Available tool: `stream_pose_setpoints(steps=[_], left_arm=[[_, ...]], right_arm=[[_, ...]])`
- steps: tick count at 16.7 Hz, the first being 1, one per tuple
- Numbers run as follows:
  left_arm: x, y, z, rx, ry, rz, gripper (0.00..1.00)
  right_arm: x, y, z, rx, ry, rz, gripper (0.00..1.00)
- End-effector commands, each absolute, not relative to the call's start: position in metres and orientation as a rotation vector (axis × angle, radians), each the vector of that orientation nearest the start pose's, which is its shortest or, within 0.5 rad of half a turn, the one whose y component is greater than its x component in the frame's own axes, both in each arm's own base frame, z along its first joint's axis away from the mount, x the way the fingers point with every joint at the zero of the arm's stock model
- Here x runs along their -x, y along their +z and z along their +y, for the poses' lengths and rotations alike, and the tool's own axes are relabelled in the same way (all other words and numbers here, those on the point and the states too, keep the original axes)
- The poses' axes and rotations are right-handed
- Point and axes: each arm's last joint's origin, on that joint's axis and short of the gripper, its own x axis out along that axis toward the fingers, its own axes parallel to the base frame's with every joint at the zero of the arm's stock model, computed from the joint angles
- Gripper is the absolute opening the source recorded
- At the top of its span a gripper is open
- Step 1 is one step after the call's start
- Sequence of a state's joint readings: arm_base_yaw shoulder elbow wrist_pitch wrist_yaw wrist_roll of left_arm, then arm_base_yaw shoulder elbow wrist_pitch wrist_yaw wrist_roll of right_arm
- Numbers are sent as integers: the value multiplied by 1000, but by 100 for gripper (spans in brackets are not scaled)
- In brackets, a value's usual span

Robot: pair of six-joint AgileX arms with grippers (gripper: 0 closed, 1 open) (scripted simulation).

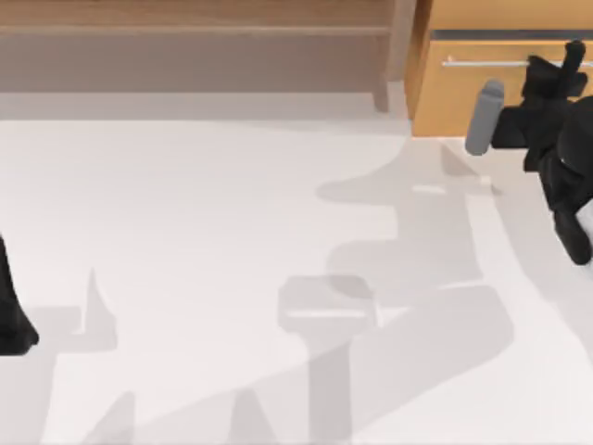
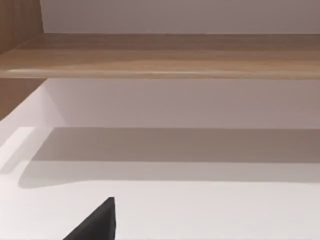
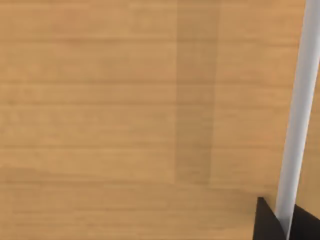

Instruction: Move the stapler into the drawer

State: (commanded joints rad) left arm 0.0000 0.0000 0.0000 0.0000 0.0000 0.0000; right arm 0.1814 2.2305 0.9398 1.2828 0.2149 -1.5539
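The drawer (image 1: pixel 463 97) stands at the far right corner of the table (image 1: pixel 185 232), its orange-tan wooden front facing the open tabletop. A thin silver bar handle (image 1: pixel 482 63) runs level across the upper part of that front, and a narrow dark strip lies along the front's top edge. I cannot tell from above whether the drawer is shut flush or stands out a little.

The right gripper (image 1: pixel 567 57) is at the right end of the handle, up against the drawer front, with the black arm behind it reaching back towards the right edge of the table. In the right wrist view the wooden front (image 3: pixel 125 115) is very close. The handle (image 3: pixel 297 115) passes between the two dark fingertips (image 3: pixel 265 222) of the right gripper (image 3: pixel 285 227). The jaws are nearly closed, and they appear to pinch the bar from both sides, though so little of the tips shows that the contact is hard to judge.

A grey rounded piece (image 1: pixel 484 116) sits just beside the right wrist, in front of the drawer. It is part of the right arm.

To the left of the drawer a wide brown wooden shelf (image 1: pixel 185 28) runs along the back of the table, and the left wrist view looks at its board (image 2: pixel 160 55) from low down.

The left arm (image 1: pixel 14 315) is parked at the left edge of the table, well apart from the drawer. Soft grey shadows lie across the white tabletop.
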Motion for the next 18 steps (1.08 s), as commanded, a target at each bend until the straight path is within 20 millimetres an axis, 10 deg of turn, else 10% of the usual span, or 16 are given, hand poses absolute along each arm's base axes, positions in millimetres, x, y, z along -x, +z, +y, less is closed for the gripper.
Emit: stream_pose_setpoints(steps=[18], left_arm=[[-106, 160, -1, 0, 0, 0, 100]], right_arm=[[-334, 84, 71, 1572, 8, 25, 0]])
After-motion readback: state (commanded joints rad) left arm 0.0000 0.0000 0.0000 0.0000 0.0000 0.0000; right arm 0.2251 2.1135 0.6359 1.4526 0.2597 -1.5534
